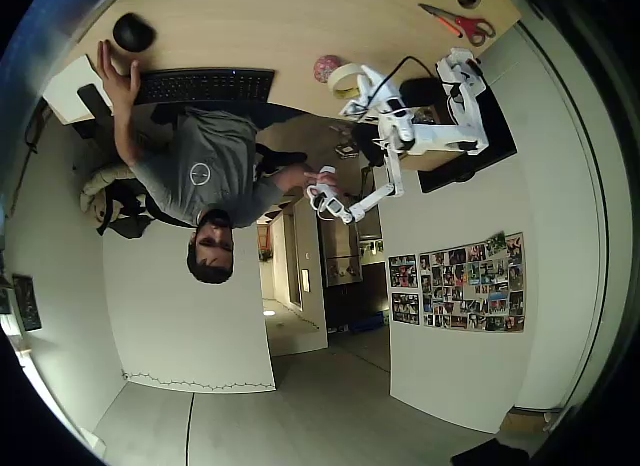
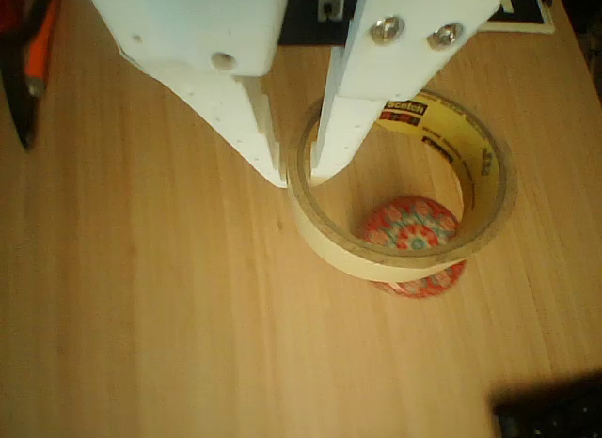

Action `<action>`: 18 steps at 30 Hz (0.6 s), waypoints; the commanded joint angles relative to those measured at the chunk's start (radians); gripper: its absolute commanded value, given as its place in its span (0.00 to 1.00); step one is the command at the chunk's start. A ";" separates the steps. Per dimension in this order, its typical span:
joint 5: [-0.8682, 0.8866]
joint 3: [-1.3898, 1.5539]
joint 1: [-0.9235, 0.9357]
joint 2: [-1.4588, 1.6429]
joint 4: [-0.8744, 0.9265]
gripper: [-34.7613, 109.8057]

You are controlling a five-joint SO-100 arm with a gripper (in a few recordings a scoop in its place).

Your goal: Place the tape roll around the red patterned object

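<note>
In the wrist view we have the tool pinched shut on the near wall of the tape roll, one finger outside the ring and one inside. The roll hangs tilted over the red patterned object, which lies on the counter at about 4 o'clock from the fingertips. We see most of the ball through the open centre, while its lower edge shows past the rim of the roll at 6 o'clock. So we judge the carry and the lining-up to be nearly done. What is left is to bring the ring level, lower it until it lies flat on the wood with the ball inside, and let go.

We cannot tell whether any part of the roll already touches the counter or the ball. In the overhead view the tape roll sits just beside the red patterned object, at its 4 o'clock, and the arm hides the tool's fingertips there. The fisheye makes both things small, so the overlap is hard to read from above.
</note>
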 commanded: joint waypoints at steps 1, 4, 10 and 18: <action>0.005 -0.110 -0.038 -0.069 0.000 0.24; 0.011 -0.175 -0.052 -0.149 -0.008 0.24; 0.014 -0.370 -0.061 -0.304 0.031 0.24; 0.002 -0.551 -0.060 -0.397 0.141 0.32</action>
